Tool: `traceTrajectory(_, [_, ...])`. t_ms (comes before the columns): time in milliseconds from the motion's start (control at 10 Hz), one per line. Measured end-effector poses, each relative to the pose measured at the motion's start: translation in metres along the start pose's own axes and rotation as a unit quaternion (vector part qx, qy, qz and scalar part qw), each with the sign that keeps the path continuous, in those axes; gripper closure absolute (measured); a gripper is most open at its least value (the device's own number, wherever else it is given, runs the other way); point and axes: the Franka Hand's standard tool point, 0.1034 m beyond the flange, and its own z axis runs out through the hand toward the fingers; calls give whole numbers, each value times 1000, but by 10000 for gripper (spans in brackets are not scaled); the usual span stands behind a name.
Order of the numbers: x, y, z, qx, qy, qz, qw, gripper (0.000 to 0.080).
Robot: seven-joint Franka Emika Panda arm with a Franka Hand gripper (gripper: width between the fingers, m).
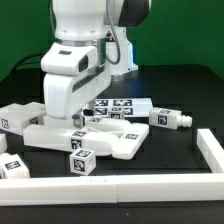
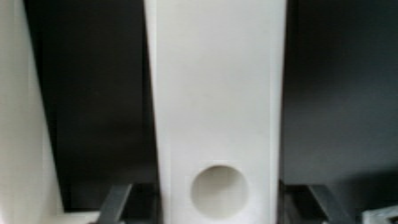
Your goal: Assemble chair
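The hand (image 2: 217, 208) straddles the chair slat (image 2: 214, 90), which lies on the desk (image 1: 175, 95) directly beneath it, its long axis running out between the fingers (image 2: 125, 206). The fingers apparently meet its edges, but a pinch cannot be confirmed.

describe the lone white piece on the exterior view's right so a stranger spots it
Start at the robot arm over the black table, then go to the exterior view's right past the marker board. The short chair piece lies alone, away from the pile, a stubby peg on its outer end.
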Motion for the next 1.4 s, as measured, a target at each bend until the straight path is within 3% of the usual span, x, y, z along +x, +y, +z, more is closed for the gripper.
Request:
traceTrajectory(200, [-6,0,-3,-1,-4,-80,997,519])
traceTrajectory(700, [-9,-6,-1,2,-5,-86,996,518])
traceTrajectory(900, [-27,-24,3,8,-4,-140,990,518])
traceTrajectory(1100, [-45,-25,9,10,0,-166,986,517])
traceTrajectory(1400, [-45,-25,10,11,0,-160,987,517])
